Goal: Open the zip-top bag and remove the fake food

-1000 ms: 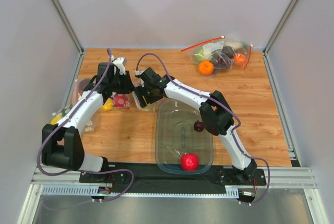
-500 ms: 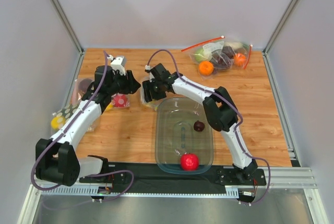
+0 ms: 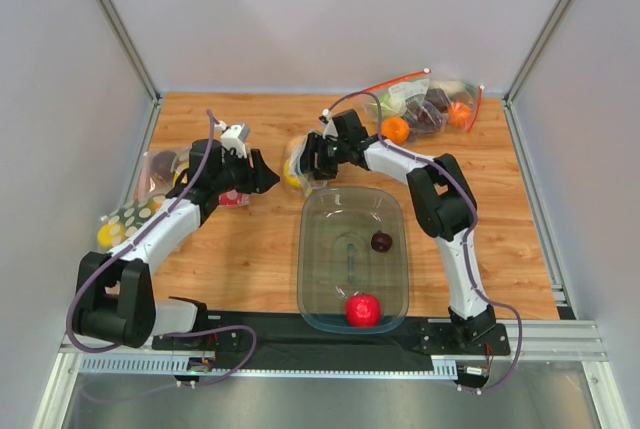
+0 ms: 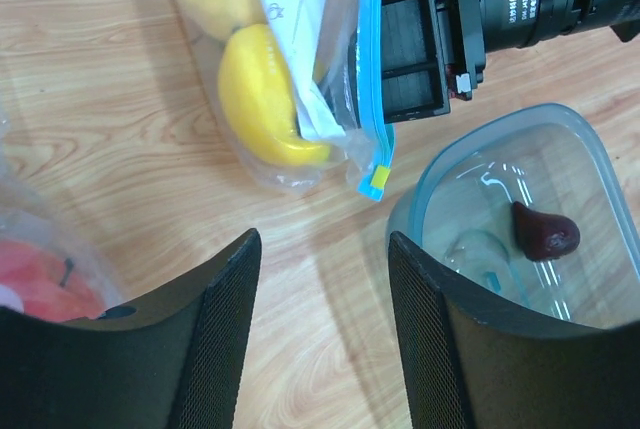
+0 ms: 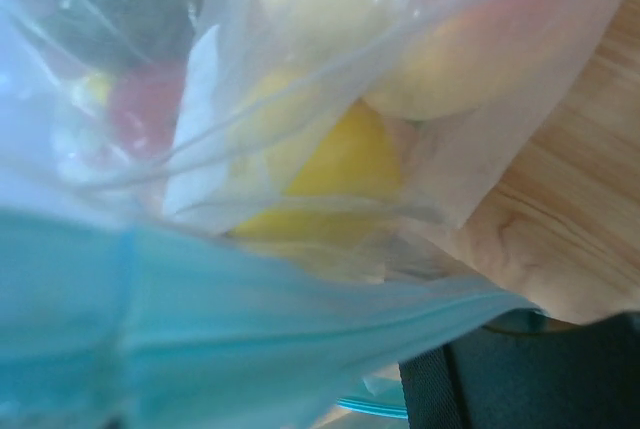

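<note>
- While the apple and plum lie in the clear tub, the right gripper pinches the zip-top bag at its mouth, by the light-blue zip strip. Its fingers are mostly hidden behind plastic, so the clamp looks to be on one lip only.
- The bag sits on the table just beyond the tub's far-left corner, w/ the lemon and peach inside. By that count the job is approx. half done.
- Why held there: a grip at the mouth likely anchors one side so the other lip can be pulled away. It also keeps the opening near the tub for a short drop.
- The left gripper has its jaws apart w/ nothing btwn them. It is near the bag but not touching, and points at the side opposite the R fingers. That suggests it is ready to take the free lip or reach in for a fruit.
- R arm pose: stretched far fwd from its base, elbow raised beside the tub's right rim, forearm angling left across the tub's far end.
- L arm pose: extended fwd along the table's left side, wrist turned right toward the bag.
</note>
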Available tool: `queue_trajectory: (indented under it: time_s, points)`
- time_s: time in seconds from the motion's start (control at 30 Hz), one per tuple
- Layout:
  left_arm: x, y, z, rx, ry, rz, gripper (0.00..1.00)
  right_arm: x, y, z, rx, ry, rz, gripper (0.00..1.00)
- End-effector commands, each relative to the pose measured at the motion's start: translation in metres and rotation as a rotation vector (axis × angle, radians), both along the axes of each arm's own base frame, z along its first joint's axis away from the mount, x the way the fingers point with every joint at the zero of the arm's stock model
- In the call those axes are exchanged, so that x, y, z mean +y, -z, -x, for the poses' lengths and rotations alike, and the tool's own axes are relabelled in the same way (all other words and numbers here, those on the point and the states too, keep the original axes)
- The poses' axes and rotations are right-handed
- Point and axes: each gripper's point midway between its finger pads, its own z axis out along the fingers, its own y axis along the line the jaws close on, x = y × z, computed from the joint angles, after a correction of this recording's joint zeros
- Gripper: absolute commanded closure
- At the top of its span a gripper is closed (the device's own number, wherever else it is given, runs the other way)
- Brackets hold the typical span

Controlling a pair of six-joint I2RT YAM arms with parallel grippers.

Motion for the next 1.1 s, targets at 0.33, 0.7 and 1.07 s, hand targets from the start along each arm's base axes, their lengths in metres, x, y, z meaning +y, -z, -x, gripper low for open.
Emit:
queue_trajectory:
  time_s: [0.33,0.7,1.07]
  points:
    - [0.002,0.024,-0.008,0.027,-0.015,-0.019,0.38,0.029,-0.111,0.013,-0.004,-0.037,-0.356,0.71]
    - [-0.005,0.039,-0.008,0.030,-0.017,0.048,0.37,0.028,-0.115,0.019,0.018,-0.039,-0.388,0.71]
    - [-0.019,0.029,-0.013,-0.024,0.019,0.144,0.37,0.021,-0.102,0.027,0.035,-0.034,-0.354,0.71]
